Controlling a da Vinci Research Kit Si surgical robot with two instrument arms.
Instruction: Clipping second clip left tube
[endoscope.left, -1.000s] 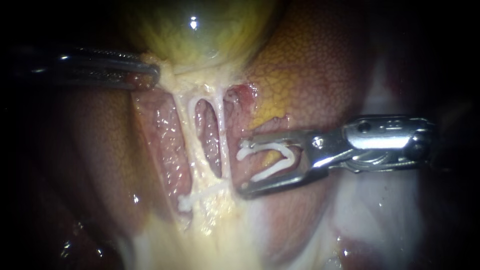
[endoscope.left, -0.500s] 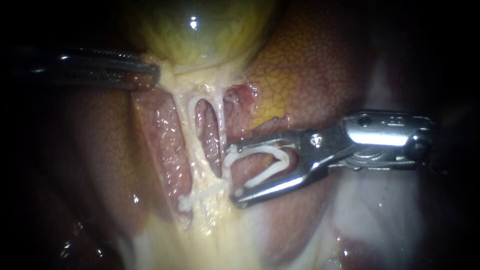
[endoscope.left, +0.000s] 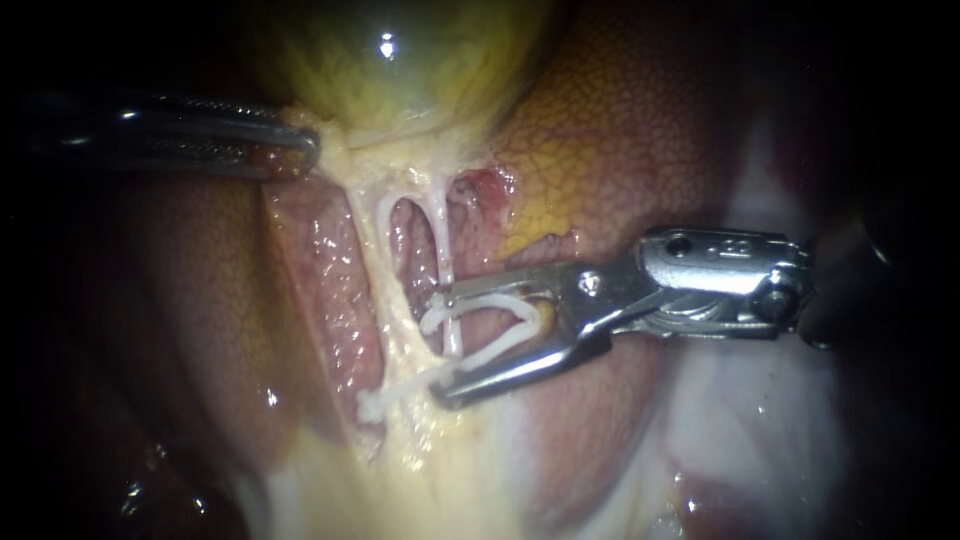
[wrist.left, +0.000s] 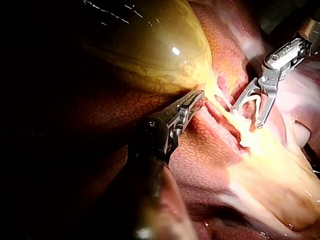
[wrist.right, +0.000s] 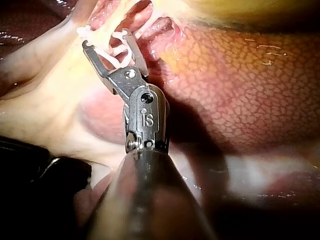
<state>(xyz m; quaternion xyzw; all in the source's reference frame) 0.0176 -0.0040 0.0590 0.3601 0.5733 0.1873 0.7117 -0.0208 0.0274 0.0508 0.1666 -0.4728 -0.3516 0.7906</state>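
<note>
Mottled liver (endoscope.left: 640, 130) fills the background, with the gallbladder (endoscope.left: 400, 70) at top centre. Upper left, the left instrument (endoscope.left: 300, 150) has its jaws clamped flat on the gallbladder's neck. It hasn't moved over the last second, and both tubes are stretched. Centre-left, the left tube (endoscope.left: 372, 270) runs down to the lower clip (endoscope.left: 372, 405), which lies across its bottom end. Just beside it is the right tube (endoscope.left: 441, 240). Now the change: the right instrument (endoscope.left: 437, 348) has slid in from the right, jaws spread wide, carrying the new clip (endoscope.left: 510, 315) by its two legs. The tips now straddle the right tube and stop just short of the left one. My read is that it isn't ready to fire, because the left tube still isn't inside the clip.
</note>
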